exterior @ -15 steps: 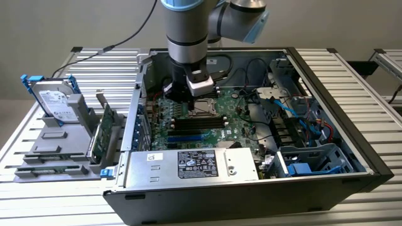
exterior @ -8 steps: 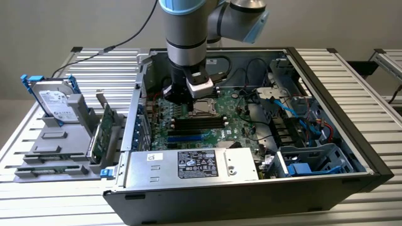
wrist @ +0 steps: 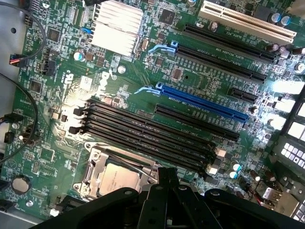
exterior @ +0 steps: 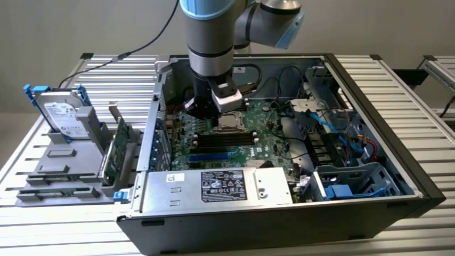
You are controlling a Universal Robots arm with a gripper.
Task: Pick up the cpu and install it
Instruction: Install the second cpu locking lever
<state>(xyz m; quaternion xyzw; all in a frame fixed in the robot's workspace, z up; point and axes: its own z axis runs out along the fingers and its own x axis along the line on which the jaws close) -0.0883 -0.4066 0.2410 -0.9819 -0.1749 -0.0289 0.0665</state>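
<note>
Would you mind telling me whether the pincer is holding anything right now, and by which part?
Nothing is held. The pincer is shut and empty, poised just over the cpu, which already sits in its socket on the motherboard.

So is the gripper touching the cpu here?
Cannot tell. In the wrist view the shut gripper overlaps the cpu seated in its socket; neither contact nor gap shows.

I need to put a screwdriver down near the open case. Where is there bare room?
Bare slatted table lies at the exterior view's right of the computer case, and in front of the grey parts rack. Inside is crowded: motherboard, cables, arm.
</note>
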